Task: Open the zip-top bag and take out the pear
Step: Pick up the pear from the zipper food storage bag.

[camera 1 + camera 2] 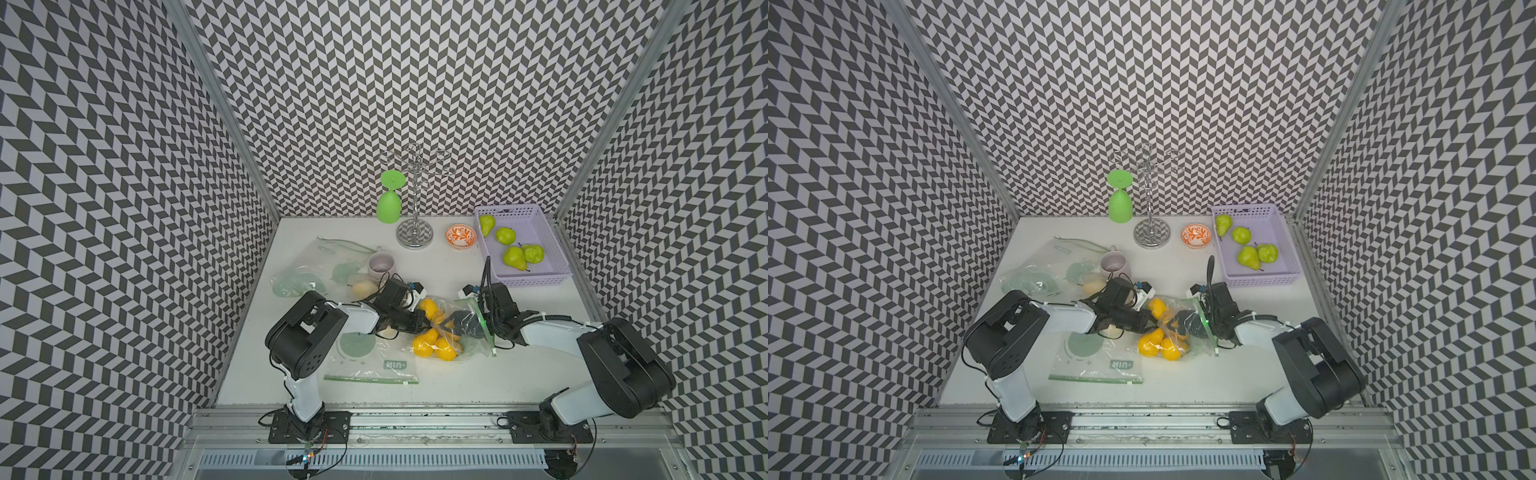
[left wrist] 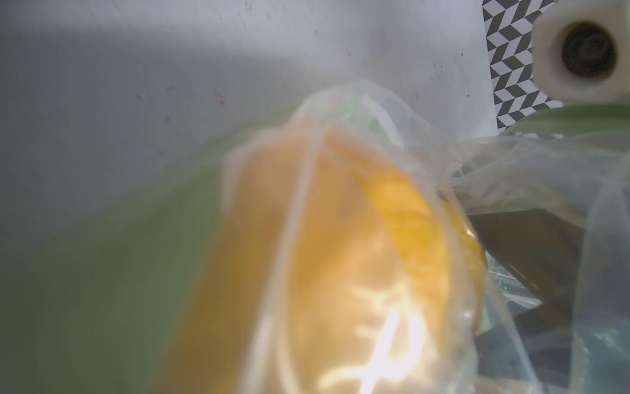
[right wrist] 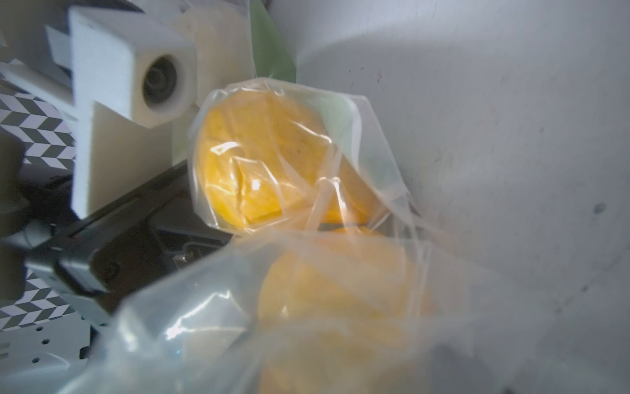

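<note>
The white desk (image 1: 519, 374) carries the zip-top bag (image 1: 471, 348), which lies stretched between the two claws. The left claw (image 1: 420, 323) is clamped tight on the bag's closed end. The right claw (image 1: 455, 323) reaches in through the green-zippered mouth, and it stands part open under the film. The yellow pears (image 1: 424, 345) sit inside the bag, bunched just beside the left claw.

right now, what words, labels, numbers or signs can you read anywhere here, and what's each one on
"UIH", roughly: white letters on a green patch of the flat clear zip-top bag at the table's front; letters uncertain.
Small plus and dash marks below that bag's pale green circle: too small to be sure.
Nothing else readable.
</note>
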{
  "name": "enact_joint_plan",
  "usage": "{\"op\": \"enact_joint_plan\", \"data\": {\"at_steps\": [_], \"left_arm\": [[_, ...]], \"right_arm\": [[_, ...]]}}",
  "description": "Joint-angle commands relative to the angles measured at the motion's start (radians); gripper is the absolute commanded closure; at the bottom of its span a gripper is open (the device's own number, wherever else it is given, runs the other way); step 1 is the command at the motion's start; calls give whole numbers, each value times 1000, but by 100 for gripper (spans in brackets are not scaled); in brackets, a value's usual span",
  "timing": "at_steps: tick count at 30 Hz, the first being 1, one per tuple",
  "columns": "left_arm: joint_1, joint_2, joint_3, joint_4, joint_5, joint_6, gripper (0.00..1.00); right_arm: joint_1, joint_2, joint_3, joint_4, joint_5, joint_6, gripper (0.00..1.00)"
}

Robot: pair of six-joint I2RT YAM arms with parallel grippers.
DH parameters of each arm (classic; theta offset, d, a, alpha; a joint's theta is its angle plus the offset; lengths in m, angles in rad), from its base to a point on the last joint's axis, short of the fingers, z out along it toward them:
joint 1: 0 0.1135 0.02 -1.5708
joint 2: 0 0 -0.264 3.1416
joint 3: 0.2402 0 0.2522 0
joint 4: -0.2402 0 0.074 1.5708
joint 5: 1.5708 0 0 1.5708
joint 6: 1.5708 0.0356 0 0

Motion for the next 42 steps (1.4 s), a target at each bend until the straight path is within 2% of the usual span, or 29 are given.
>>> {"op": "enact_joint_plan", "data": {"at_steps": [1,6,12,14,21,29,31,38,42], "left_arm": [[-6,39,25,-35,-16,28,100],[1,38,35,-48,-3,38,100],[67,-16,-9,-24,23,19,100],[91,-42,-16,-31,19,14,100],[175,-111,-45,-40,3,0,100],[200,-137,-48,-54,-12,7,100],[208,-140,-52,-49,-16,3,100],[213,-154,-47,-50,-29,5,100],[213,-153,-46,-39,-18,-3,100]], "right_arm": [[20,40,20,73,15,-10,24],[34,51,44,52,41,-13,26],[24,-47,63,-21,59,-19,45],[13,-91,64,-52,59,-22,49],[-73,-190,40,-151,-19,-55,49],[-225,-226,68,-330,-147,-172,46],[-242,-230,83,-367,-137,-183,46],[-271,-262,76,-233,-300,-32,45],[-280,-297,111,-199,-352,51,45]]}}
